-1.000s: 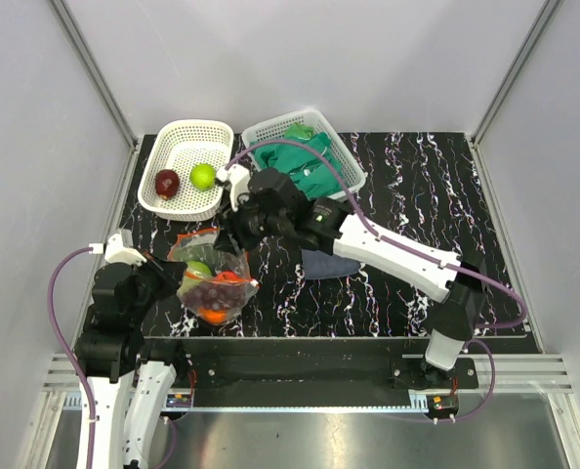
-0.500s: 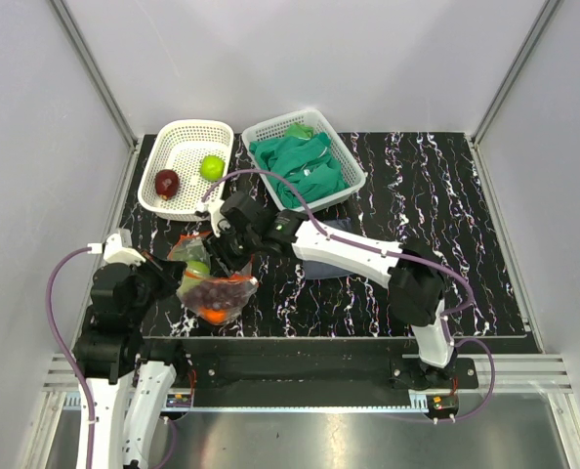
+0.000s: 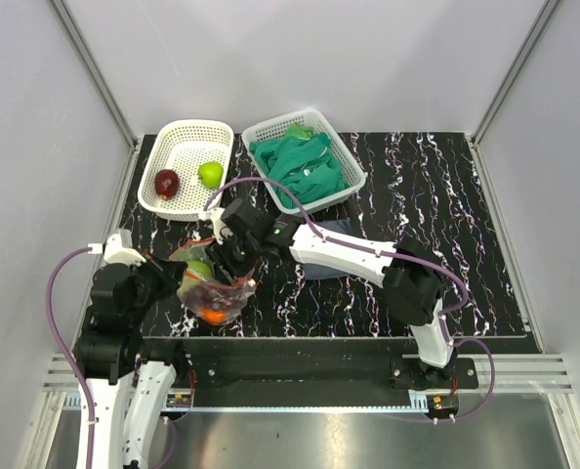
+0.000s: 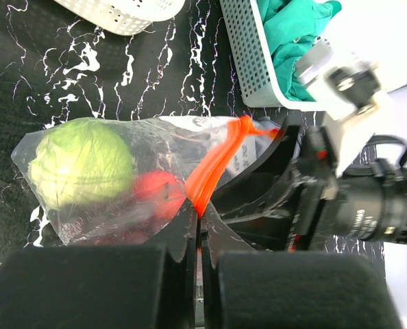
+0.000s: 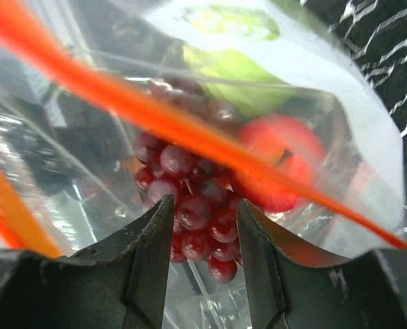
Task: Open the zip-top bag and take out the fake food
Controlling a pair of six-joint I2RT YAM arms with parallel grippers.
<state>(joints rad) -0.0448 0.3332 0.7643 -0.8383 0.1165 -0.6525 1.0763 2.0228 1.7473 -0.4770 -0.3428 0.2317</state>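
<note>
The zip-top bag (image 3: 212, 290) lies at the table's front left, clear with an orange-red zip strip (image 4: 217, 163). My left gripper (image 4: 198, 218) is shut on that strip at the mouth's near end. Fake food shows through the plastic: pale green cabbage (image 4: 83, 164), red tomato (image 4: 155, 195), an orange (image 3: 212, 314). My right gripper (image 5: 203, 226) is open at the bag's mouth, a finger on each side of the dark purple grapes (image 5: 190, 199). The tomato (image 5: 279, 164) sits just beyond them. From above, the right gripper (image 3: 233, 260) points down into the bag.
A white basket (image 3: 187, 132) at the back left holds a dark red apple (image 3: 167, 183) and a green apple (image 3: 210, 174). A second basket (image 3: 351, 161) beside it is full of green cloths (image 3: 305, 166). A dark grey-blue cloth (image 3: 319, 266) lies under the right arm.
My right gripper has come away from the left basket and down to the bag's mouth. The green apple stays in the basket. The left gripper has kept its hold.
</note>
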